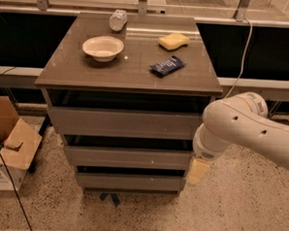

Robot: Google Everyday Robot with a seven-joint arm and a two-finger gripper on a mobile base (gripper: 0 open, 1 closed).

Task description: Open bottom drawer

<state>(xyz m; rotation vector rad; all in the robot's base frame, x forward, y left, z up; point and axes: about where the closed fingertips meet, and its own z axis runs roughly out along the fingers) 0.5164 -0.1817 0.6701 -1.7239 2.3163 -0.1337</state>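
The bottom drawer (129, 181) is the lowest, narrowest grey-brown front of the three-drawer cabinet, and it looks closed, flush under the middle drawer (127, 158). My white arm (241, 127) reaches in from the right. My gripper (197, 171) hangs pale and yellowish below the wrist, beside the cabinet's right edge, level with the gap between the middle and bottom drawers. It holds nothing that I can see.
The top drawer (124, 122) is the tallest. On the cabinet top (69, 70) sit a white bowl (103, 47), a yellow sponge (173, 40), a dark snack packet (167, 66) and a crumpled bottle (118, 20). A cardboard box (9, 144) lies on the floor to the left.
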